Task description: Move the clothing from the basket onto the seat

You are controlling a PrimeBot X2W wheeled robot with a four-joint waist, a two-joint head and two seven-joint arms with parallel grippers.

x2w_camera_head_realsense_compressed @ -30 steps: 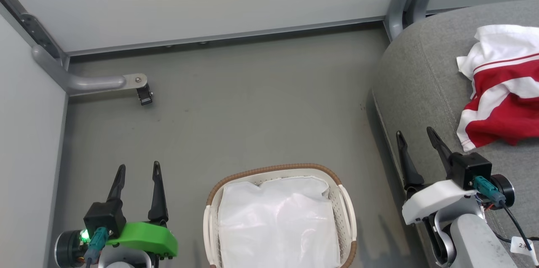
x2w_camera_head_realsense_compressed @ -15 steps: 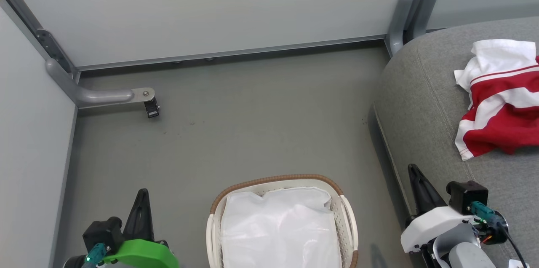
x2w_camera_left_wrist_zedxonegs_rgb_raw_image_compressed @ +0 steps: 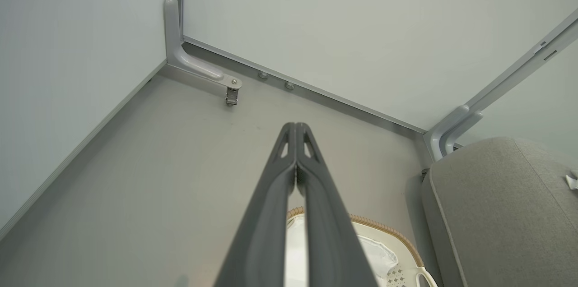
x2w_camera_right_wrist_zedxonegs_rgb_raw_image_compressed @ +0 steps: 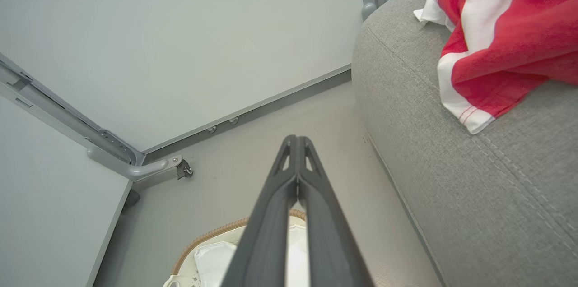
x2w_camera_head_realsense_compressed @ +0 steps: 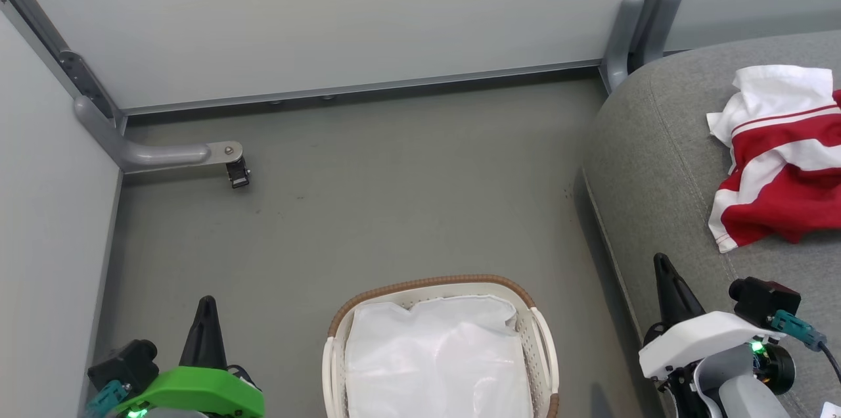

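The red and white clothing (x2w_camera_head_realsense_compressed: 782, 162) lies crumpled on the grey seat (x2w_camera_head_realsense_compressed: 663, 162) at the right; the right wrist view has the clothing (x2w_camera_right_wrist_zedxonegs_rgb_raw_image_compressed: 501, 34) on the seat (x2w_camera_right_wrist_zedxonegs_rgb_raw_image_compressed: 474, 187) too. The white basket (x2w_camera_head_realsense_compressed: 542, 332) with its brown rim stands on the floor at bottom centre, holding a translucent white plastic sheet (x2w_camera_head_realsense_compressed: 437, 359). My left gripper (x2w_camera_head_realsense_compressed: 207, 305) is shut and empty at the lower left, left of the basket. My right gripper (x2w_camera_head_realsense_compressed: 660, 261) is shut and empty at the lower right, over the seat's front edge. Both wrist views show fingertips pressed together (x2w_camera_left_wrist_zedxonegs_rgb_raw_image_compressed: 295, 125) (x2w_camera_right_wrist_zedxonegs_rgb_raw_image_compressed: 297, 138).
A grey floor (x2w_camera_head_realsense_compressed: 394, 194) lies between pale wall panels. A grey metal bracket with a small caster (x2w_camera_head_realsense_compressed: 236, 171) juts from the left corner. Another grey bracket (x2w_camera_head_realsense_compressed: 631, 23) stands in the corner behind the seat.
Both grippers closed from open and dropped lower in the head view. The camera shifted, so the scene sits slightly lower.
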